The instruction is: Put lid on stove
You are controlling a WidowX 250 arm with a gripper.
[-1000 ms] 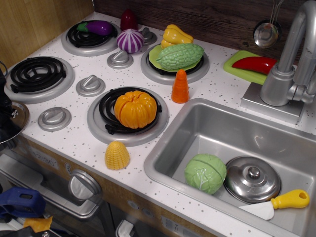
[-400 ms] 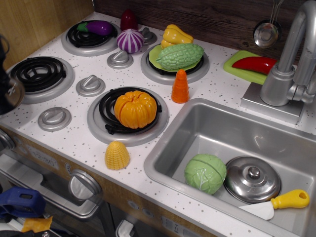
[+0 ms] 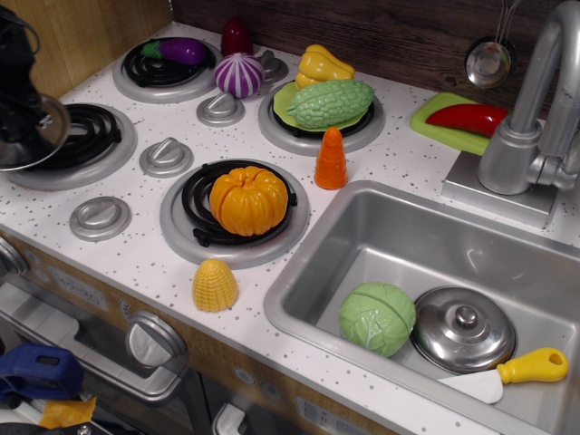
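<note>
The lid [image 3: 29,134] is held, apparently by its knob, in the gripper [image 3: 20,83] at the frame's left edge, tilted above the stove [image 3: 136,245]'s bare front-left burner [image 3: 77,138]; if released tilted, it could slide off.

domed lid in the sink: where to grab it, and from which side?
Take the domed lid by its small central knob, straight from above. It lies knob-up in the sink, and the cabbage and knife crowd its rim. The gripper holds the flat lid.
</note>
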